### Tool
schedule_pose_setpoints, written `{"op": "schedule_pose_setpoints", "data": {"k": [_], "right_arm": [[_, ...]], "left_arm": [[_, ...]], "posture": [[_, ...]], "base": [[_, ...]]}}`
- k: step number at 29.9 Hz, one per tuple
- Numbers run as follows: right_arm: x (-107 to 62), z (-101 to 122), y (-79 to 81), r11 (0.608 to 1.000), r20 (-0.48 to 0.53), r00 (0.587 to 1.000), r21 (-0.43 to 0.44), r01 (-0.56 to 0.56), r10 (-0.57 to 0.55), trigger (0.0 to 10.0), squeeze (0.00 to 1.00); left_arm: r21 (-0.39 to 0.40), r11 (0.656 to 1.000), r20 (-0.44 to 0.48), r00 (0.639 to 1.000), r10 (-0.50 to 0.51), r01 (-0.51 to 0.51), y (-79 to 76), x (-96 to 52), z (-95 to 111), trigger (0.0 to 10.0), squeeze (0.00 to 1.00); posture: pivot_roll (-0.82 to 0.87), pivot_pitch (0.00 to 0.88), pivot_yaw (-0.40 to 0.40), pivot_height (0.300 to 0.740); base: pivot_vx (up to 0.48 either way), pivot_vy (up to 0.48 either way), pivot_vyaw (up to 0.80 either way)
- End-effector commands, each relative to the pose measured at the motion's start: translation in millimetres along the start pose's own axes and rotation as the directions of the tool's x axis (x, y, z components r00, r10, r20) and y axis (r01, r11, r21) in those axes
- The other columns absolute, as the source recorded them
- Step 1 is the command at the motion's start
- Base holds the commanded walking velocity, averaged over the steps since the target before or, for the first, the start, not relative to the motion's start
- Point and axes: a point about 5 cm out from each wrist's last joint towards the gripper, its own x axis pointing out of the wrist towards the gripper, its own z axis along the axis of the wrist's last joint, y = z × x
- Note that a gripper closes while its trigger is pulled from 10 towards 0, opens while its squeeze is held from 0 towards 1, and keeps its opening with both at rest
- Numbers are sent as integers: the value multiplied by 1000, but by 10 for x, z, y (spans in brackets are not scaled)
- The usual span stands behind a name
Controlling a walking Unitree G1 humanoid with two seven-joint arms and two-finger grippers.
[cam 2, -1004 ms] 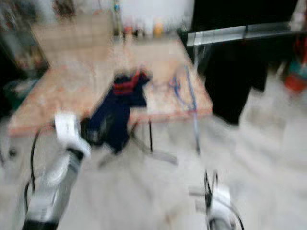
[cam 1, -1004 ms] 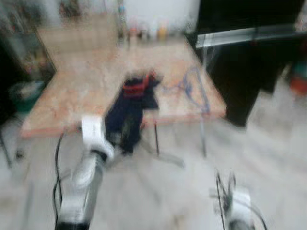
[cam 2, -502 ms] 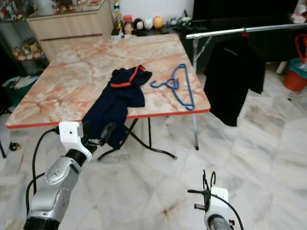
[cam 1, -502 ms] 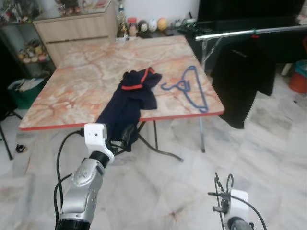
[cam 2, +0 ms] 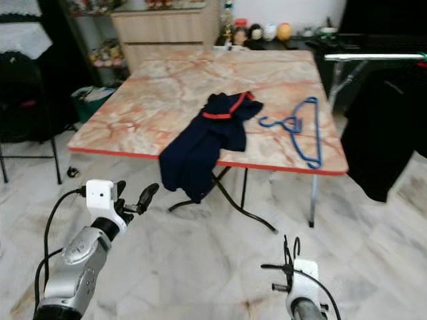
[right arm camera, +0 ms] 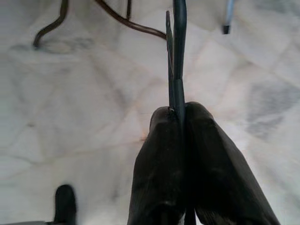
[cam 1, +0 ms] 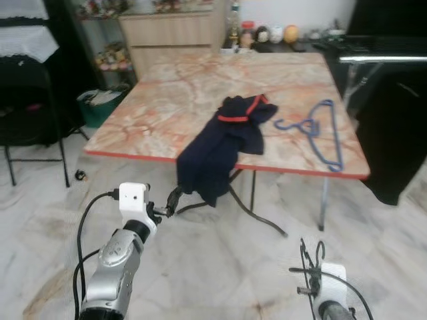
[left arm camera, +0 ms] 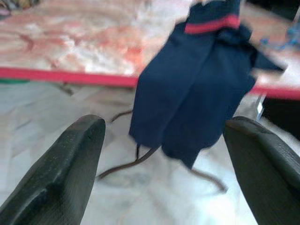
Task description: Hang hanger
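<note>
The right gripper [right arm camera: 177, 117] is pinched shut on a thin dark hanger [cam 2: 291, 257], low over the floor and well short of the rail [cam 2: 373, 57] beyond the table's right edge. The hanger looks light, stiff and slick, so it may swivel in the pinch; a hold near the hook's base seems safest. The left gripper [left arm camera: 164, 154] is spread wide and empty, facing the shirt [cam 1: 223, 143] over the table's [cam 1: 167, 93] near edge (a blue hanger [cam 1: 320, 137] lies nearer its right edge).

The dark hanger [right arm camera: 178, 51] in the right gripper [right arm camera: 180, 115] runs out of the wrist picture at its edge. The black garment [cam 1: 400, 133] is cut by the frame. Small objects [cam 2: 267, 31] behind the table [cam 1: 167, 100] cannot be identified.
</note>
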Motion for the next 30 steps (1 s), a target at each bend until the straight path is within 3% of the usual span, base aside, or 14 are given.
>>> {"op": "schedule_pose_setpoints", "data": {"k": [1, 4, 6, 7, 8, 9, 10, 12, 17, 21, 23, 24, 27, 30], "right_arm": [[-9, -20, -29, 1000, -1, 1000, 2, 9, -9, 10000, 0], [-10, -14, -25, 1000, 6, 1000, 3, 9, -9, 10000, 0], [43, 231, 82, 1000, 116, 993, -22, -1, 4, 10000, 0], [43, 231, 82, 1000, 116, 993, -22, -1, 4, 10000, 0], [61, 331, 78, 999, 150, 989, -34, -11, 16, 10000, 0], [69, 372, 50, 994, 153, 988, -112, -20, 37, 10000, 0], [69, 372, 50, 994, 153, 988, -112, -20, 37, 10000, 0], [69, 438, 33, 970, 174, 980, -234, -57, 100, 10000, 0], [40, 557, -95, 919, 187, 950, -354, -171, 249, 10000, 0], [16, 596, -149, 893, 180, 928, -381, -240, 327, 10000, 0], [-31, 657, -182, 832, 164, 878, -435, -345, 450, 10000, 0], [-31, 657, -182, 832, 164, 878, -435, -345, 450, 10000, 0], [-93, 728, -200, 755, 138, 809, -474, -453, 572, 10000, 0], [-118, 747, -198, 715, 113, 779, -496, -493, 616, 10000, 0]], "left_arm": [[16, 999, 6, 1000, -30, 30, -54, 16, -3, 10000, 0], [41, 997, -6, 998, -60, 60, -70, 15, -27, 10000, 0], [81, 992, -21, 995, -94, 95, -81, 20, -46, 10000, 0], [81, 992, -21, 995, -94, 95, -81, 20, -46, 10000, 0], [136, 980, -41, 989, -144, 148, -108, 16, -61, 10000, 0], [213, 951, -71, 974, -213, 224, -153, 4, -80, 10000, 0], [213, 951, -71, 974, -213, 224, -153, 4, -80, 10000, 0], [228, 928, -94, 955, -281, 295, -187, -10, -86, 10000, 0], [265, 904, -118, 942, -315, 336, -120, 20, -61, 10000, 0], [287, 890, -129, 935, -331, 355, -117, 35, -59, 10000, 0], [305, 864, -165, 916, -366, 400, -143, 21, -117, 10000, 0], [305, 864, -165, 916, -366, 400, -143, 21, -117, 10000, 0], [317, 820, -236, 877, -418, 476, -167, -51, -228, 10000, 0], [325, 812, -255, 872, -418, 484, -145, -77, -267, 10000, 0]], "posture": [[62, 0, 40, 740], [58, 1, 40, 740], [56, 2, 41, 740], [56, 2, 41, 740], [55, 1, 42, 740], [58, 2, 43, 740], [58, 2, 43, 740], [53, 4, 45, 740], [44, 5, 48, 740], [39, 4, 50, 740], [37, 4, 50, 740], [37, 4, 50, 740], [30, 0, 48, 740], [30, 0, 47, 740]], "base": [[0, 0, 0], [0, 0, 0], [0, 0, 0], [0, 0, 0], [0, 0, 0], [0, 0, 0], [0, 0, 0], [0, 0, 0], [0, 0, 0], [0, 0, 0], [0, 0, 0], [0, 0, 0], [0, 0, 0], [0, 0, 0]]}}
